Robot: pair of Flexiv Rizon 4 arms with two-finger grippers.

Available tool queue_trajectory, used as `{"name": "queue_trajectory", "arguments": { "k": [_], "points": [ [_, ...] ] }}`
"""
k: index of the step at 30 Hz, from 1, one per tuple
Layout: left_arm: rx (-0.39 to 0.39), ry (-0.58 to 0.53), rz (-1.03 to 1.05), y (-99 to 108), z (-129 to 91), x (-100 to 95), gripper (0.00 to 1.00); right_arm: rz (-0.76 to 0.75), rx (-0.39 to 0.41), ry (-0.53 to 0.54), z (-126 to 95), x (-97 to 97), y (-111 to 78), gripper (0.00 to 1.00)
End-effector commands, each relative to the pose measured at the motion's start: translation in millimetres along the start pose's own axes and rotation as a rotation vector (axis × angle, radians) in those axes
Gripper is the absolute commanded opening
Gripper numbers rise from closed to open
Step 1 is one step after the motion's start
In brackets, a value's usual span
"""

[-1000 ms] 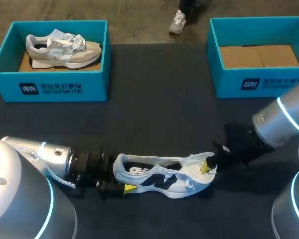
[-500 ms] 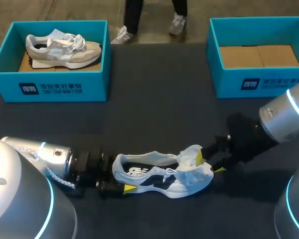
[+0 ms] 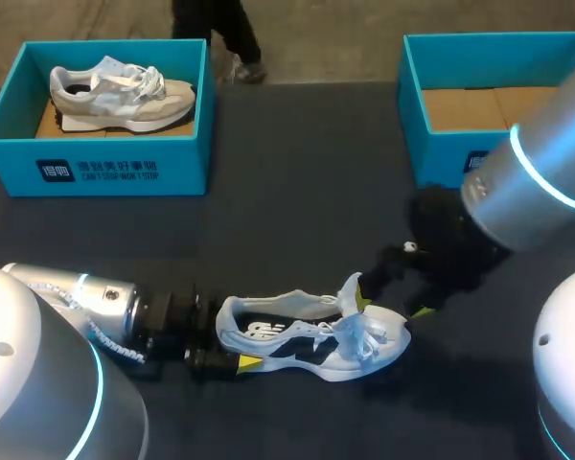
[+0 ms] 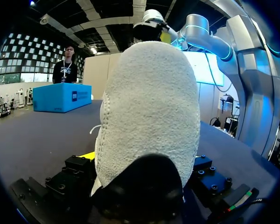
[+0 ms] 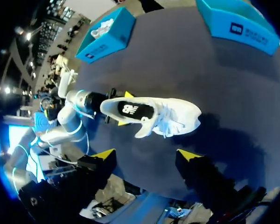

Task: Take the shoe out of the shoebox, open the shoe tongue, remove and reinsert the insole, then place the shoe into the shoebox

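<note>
L gripper (image 3: 232, 347) clamped on heel of shoe (image 3: 311, 340), near edge of table (image 3: 297, 192), toe to R. On it: tongue (image 3: 351, 287) raised, laces (image 3: 364, 331) loose. R gripper (image 3: 391, 303) released, fingers wide, just above toe end. Far back: L shoebox (image 3: 96, 172) w/ 2nd shoe (image 3: 120, 93); R shoebox (image 3: 441, 158), cardboard floor showing.

Left arm low and horizontal; tool (image 3: 222, 341) clamped on white sneaker (image 3: 311, 337) heel. Right arm angled down; tool (image 3: 393, 302) raised, yellow-tipped fingers (image 5: 105, 154) spread wide.
</note>
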State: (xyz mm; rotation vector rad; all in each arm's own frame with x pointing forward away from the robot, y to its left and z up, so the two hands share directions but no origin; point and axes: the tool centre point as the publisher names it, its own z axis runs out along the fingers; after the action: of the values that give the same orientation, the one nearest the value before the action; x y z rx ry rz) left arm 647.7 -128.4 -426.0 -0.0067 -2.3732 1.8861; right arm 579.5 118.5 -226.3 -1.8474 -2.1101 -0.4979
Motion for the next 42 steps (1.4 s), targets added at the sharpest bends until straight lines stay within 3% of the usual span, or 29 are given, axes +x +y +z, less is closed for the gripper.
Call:
{"name": "queue_trajectory", "arguments": {
  "k": [1,2,7,11,18,22,33,36,42],
  "points": [
    [-0.002,-0.001,-0.001,3.0,0.3,0.3,0.00,-0.086,0.048,-0.329,-8.9,21.5,7.9,0.21],
    [-0.002,-0.001,-0.001,3.0,0.3,0.3,0.00,-0.144,0.059,-0.325,-9.7,24.9,7.7,0.00],
    [-0.002,-0.001,-0.001,3.0,0.3,0.3,0.00,-0.416,0.134,-0.404,-8.3,45.0,7.2,0.00],
    [-0.002,-0.001,-0.001,3.0,0.3,0.3,0.00,-0.726,0.166,-0.360,-7.8,58.3,3.8,0.00],
    [-0.002,-0.001,-0.001,3.0,0.3,0.3,0.00,-0.985,0.227,-0.361,4.1,80.9,3.9,0.00],
    [-0.002,-0.001,-0.001,3.0,0.3,0.3,0.00,-1.228,0.274,-0.325,13.6,87.0,4.1,0.00],
    [-0.002,-0.001,-0.001,3.0,0.3,0.3,0.00,-1.228,0.274,-0.325,13.6,87.0,4.1,0.00],
    [-0.002,-0.001,-0.001,3.0,0.3,0.3,0.00,-1.328,0.302,-0.383,28.4,97.7,8.5,0.00],
    [-0.002,-0.001,-0.001,3.0,0.3,0.3,0.00,-1.390,0.289,-0.427,52.2,96.1,16.7,0.00]
  ]
}}
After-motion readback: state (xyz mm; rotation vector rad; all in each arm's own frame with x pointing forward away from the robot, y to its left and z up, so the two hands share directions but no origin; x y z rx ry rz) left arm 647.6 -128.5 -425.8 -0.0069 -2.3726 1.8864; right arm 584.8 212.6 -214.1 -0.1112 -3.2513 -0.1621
